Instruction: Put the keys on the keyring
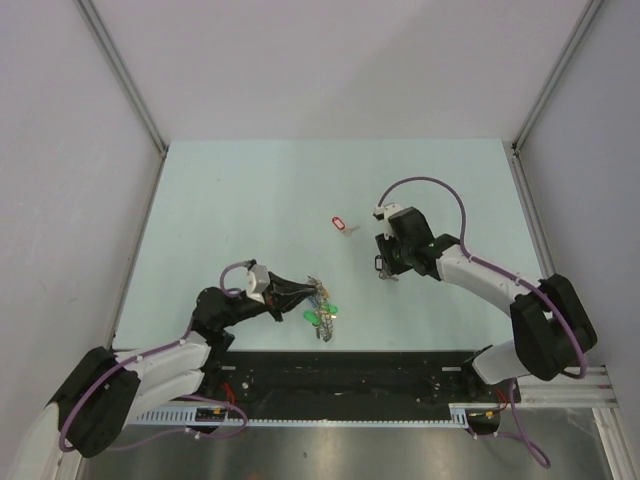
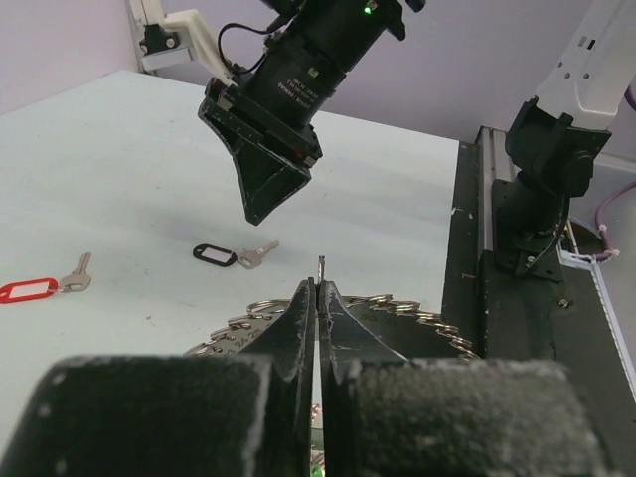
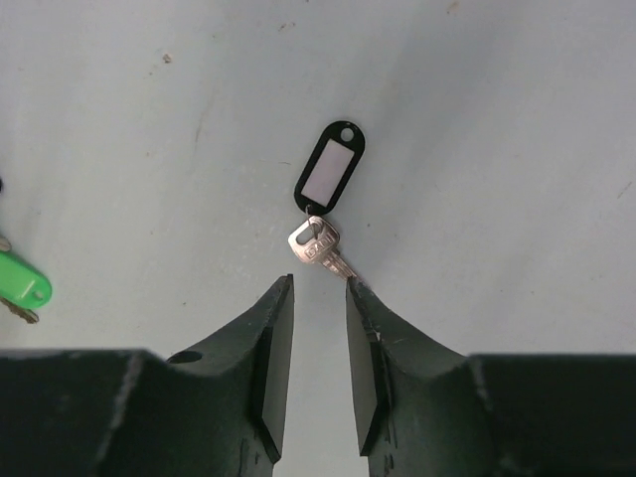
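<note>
My left gripper [image 2: 318, 288] is shut on the thin wire of the keyring [image 2: 417, 313], and the wire's free end [image 2: 321, 266] pokes up just past the tips. From above, the keyring [image 1: 320, 303] hangs well above the table with green tags [image 1: 320, 316] on it. A silver key [image 3: 318, 242] with a black tag [image 3: 329, 169] lies flat just ahead of my right gripper [image 3: 320, 283]. That gripper is open with nothing between its fingers, and the key's blade reaches its right fingertip. A red-tagged key [image 1: 342, 224] lies further back.
The right arm's gripper [image 2: 260, 204] hangs over the black-tagged key [image 2: 216, 255] in the left wrist view, with the red tag [image 2: 28, 289] at far left. A black rail [image 1: 340, 375] runs along the near table edge. Grey walls enclose the table on three sides.
</note>
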